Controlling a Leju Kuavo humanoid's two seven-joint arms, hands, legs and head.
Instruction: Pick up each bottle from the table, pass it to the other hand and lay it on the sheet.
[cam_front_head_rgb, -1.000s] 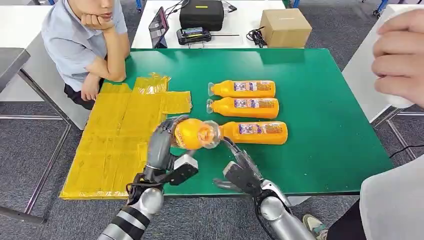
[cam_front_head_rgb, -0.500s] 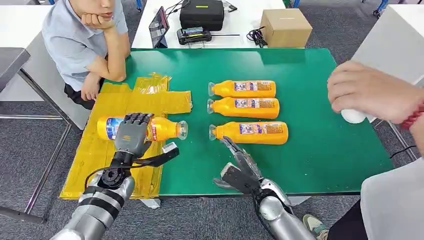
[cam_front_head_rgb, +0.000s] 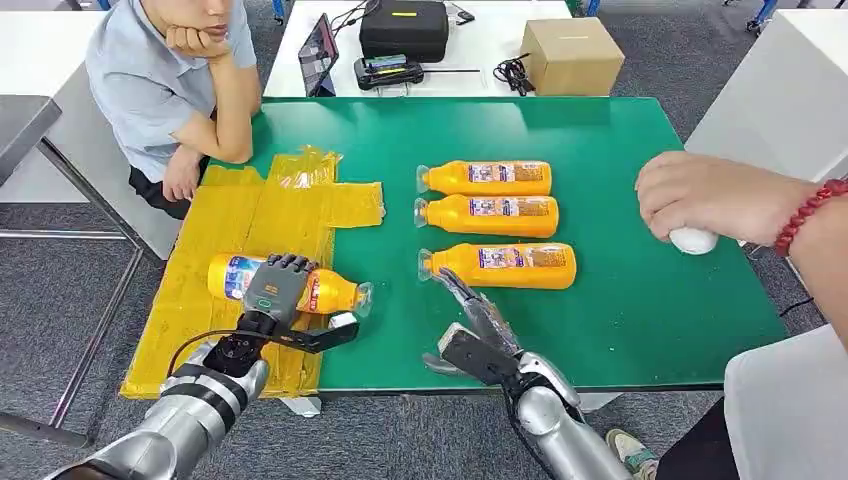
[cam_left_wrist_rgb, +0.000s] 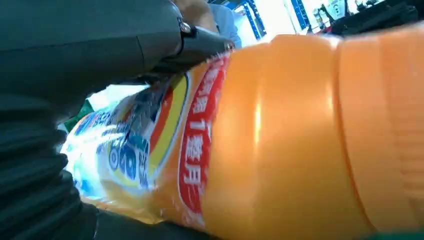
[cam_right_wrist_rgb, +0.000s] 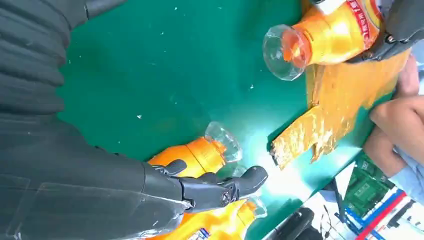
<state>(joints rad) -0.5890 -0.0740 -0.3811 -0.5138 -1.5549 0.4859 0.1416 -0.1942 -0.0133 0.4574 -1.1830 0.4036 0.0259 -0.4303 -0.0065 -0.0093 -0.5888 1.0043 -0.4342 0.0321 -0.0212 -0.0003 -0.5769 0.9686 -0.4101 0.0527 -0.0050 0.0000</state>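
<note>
My left hand (cam_front_head_rgb: 272, 296) grips an orange juice bottle (cam_front_head_rgb: 330, 291) lying across the yellow sheet (cam_front_head_rgb: 240, 240), its clear cap past the sheet's right edge. The left wrist view shows this bottle (cam_left_wrist_rgb: 280, 140) close up under my dark fingers (cam_left_wrist_rgb: 100, 45). Three more orange bottles lie side by side on the green table (cam_front_head_rgb: 650, 300): a far one (cam_front_head_rgb: 487, 178), a middle one (cam_front_head_rgb: 488, 214) and a near one (cam_front_head_rgb: 500, 265). My right hand (cam_front_head_rgb: 478, 330) hovers open just before the near bottle's cap. In the right wrist view my right hand's fingers (cam_right_wrist_rgb: 215, 190) reach over that bottle's neck (cam_right_wrist_rgb: 200, 152).
A person sits at the table's far left corner, an elbow on the table (cam_front_head_rgb: 225, 145). Another person's hand (cam_front_head_rgb: 700, 195) with a red bead bracelet rests on a white object (cam_front_head_rgb: 693, 240) at the right edge. A cardboard box (cam_front_head_rgb: 570, 55) and a black case (cam_front_head_rgb: 403, 28) stand on the white table behind.
My left hand carried the bottle left from above the table's middle and lowered it onto the yellow sheet. My right hand stayed put. The person's hand at right came down onto the table.
</note>
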